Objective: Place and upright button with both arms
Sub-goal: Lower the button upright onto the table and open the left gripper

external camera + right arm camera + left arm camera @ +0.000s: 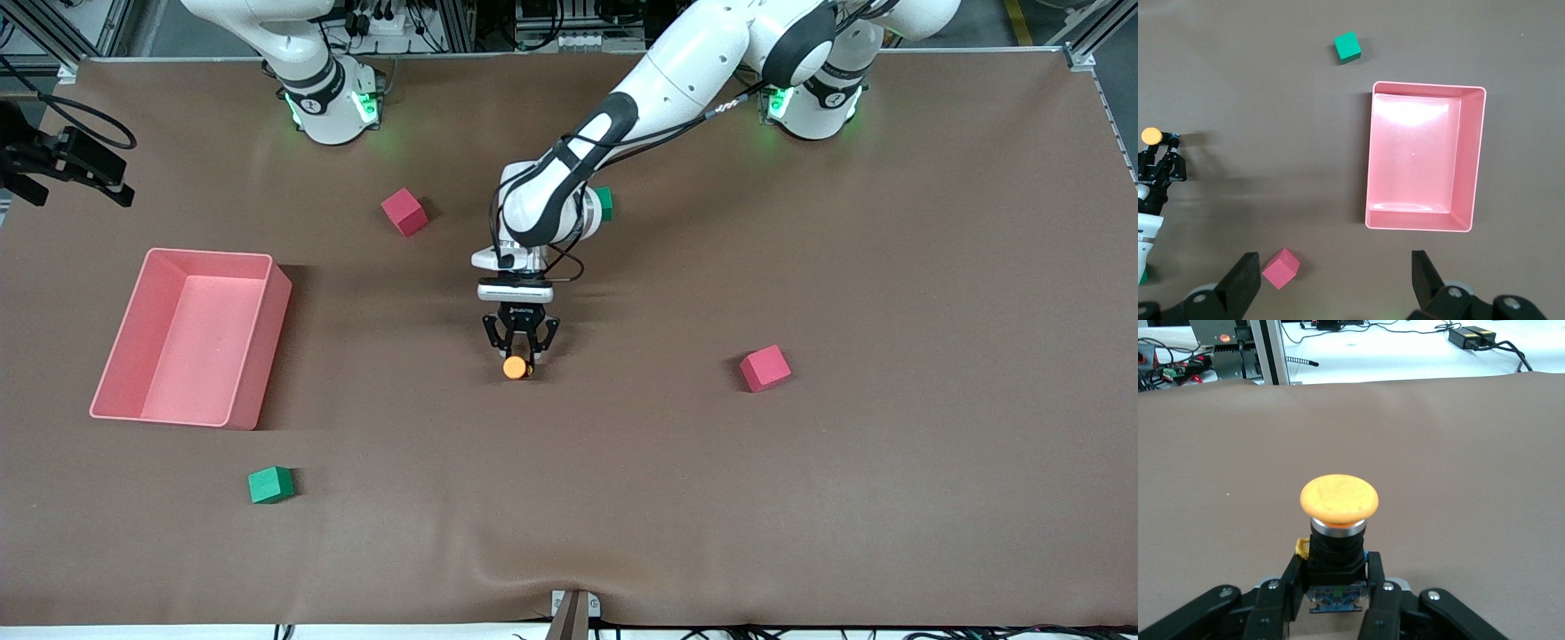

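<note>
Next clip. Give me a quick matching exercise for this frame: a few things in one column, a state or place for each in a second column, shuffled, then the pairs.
Things:
1. button
2. left gripper
3. right gripper
4. pink bin

States:
A. open, over the table
B. toward the right arm's end of the table
C. shut on the button's black body
D. orange cap, held at mid-table

Pairs: 1-D, 2-C, 3-A, 4-B
</note>
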Tool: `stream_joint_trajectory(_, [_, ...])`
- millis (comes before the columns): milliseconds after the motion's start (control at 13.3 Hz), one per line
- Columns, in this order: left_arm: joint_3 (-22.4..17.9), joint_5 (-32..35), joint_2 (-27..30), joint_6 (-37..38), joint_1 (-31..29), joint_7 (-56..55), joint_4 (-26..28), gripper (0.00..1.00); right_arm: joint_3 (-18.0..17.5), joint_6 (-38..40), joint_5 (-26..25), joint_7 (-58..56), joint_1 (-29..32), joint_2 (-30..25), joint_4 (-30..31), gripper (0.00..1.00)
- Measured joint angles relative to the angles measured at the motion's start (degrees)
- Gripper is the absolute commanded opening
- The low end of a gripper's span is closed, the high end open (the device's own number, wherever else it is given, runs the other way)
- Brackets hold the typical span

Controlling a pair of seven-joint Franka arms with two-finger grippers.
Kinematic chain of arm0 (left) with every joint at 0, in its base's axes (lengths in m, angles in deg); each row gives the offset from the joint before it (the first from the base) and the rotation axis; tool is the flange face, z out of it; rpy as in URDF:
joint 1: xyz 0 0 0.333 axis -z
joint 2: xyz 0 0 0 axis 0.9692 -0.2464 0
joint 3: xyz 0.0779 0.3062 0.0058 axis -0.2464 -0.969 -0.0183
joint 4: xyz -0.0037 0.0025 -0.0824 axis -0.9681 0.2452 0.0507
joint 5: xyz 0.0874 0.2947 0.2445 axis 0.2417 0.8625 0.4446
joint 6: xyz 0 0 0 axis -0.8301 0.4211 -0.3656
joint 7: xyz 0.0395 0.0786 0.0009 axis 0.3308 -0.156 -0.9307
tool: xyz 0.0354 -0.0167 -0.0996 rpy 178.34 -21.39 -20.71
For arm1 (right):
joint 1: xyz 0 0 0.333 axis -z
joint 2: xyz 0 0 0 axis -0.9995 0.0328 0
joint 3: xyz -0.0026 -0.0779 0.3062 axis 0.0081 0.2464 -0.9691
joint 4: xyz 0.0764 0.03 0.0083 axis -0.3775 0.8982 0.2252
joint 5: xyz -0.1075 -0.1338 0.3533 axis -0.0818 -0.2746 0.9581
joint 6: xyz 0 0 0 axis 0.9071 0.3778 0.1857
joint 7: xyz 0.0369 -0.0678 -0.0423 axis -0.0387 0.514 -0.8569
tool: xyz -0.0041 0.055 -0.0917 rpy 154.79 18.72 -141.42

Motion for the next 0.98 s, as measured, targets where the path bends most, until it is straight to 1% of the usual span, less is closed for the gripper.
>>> stream_joint_trajectory(151, [-0.5, 2.6, -0.4, 0.2, 0.1, -0.1, 0.4, 0.0, 0.0, 0.0, 0.0, 0.0, 0.0, 0.0, 0.0, 1.0])
stream_joint_trajectory(377, [-0.9, 3.8, -1.2, 1.0, 0.3, -1.1, 0.8, 0.0, 0.0, 0.0, 0.0, 0.0, 0.0, 0.0, 0.0, 1.0])
stream_joint_trajectory(452, [-0.9, 3.9, -1.2, 1.1, 0.4, -1.4, 0.8, 0.05, 0.0, 0.0, 0.0, 0.0, 0.0, 0.0, 0.0, 1.0])
stream_joint_trajectory(528, [-0.9, 3.9, -1.2, 1.1, 0.4, -2.1, 0.8, 0.96, 0.0, 0.1, 0.1, 0.0, 0.0, 0.1, 0.0, 1.0])
stream_joint_trajectory(603, [-0.9, 3.9, -1.2, 1.1, 0.5, -2.9, 0.8, 1.0, 0.0, 0.1, 0.3, 0.0, 0.0, 0.1, 0.0, 1.0])
stream_joint_trajectory(829, [-0.8, 3.9, -1.1, 1.1, 0.7, -3.2, 0.5, 1.0, 0.1, 0.1, 0.4, 0.0, 0.0, 0.4, 0.1, 1.0])
stream_joint_trajectory(980, [-0.2, 2.7, -1.0, 1.1, 0.7, -3.3, 0.4, 1.0, 0.0, 0.1, 0.4, 0.0, 0.0, 0.4, 0.1, 1.0])
